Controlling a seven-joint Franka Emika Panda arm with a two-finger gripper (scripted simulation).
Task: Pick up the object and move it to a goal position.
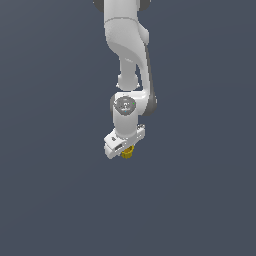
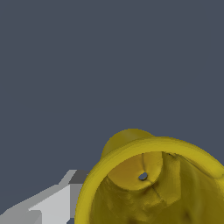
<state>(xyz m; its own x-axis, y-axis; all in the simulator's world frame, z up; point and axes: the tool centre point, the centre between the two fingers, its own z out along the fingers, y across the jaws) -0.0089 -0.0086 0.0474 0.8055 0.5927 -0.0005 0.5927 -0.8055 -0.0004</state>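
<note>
Wrist view, nearest first: the cup fills the lower part of the pic, seen straight down into its hollow. Thick yellow rim, rough yellow inner wall, a small dark hole w/ a ridge or two around it at the base. Outer wall bulges out past the rim on one side. Right beside it, touching its edge, a pale grey-white finger of the gripper, w/ a darker grey patch where it meets the cup. Only one finger shows here; the other is out of shot. Behind all this: flat slate-grey backdrop, no detail.

Exterior view, farther off: the arm hangs down from the top edge, white links w/ dark grey joints, wrist pointing downward. At its low end the gripper, white, tilted a bit so its end toward the exterior view's left sits lower. The cup pokes out under it as a tiny yellow stub, much smaller than the gripper body, partly hidden by it. Gripper looks clenched on the cup, which sits betw. the fingers and up against the palm. Whether it rests on a surface: can't tell, backdrop is uniform grey w/ no shadow or edge.
</note>
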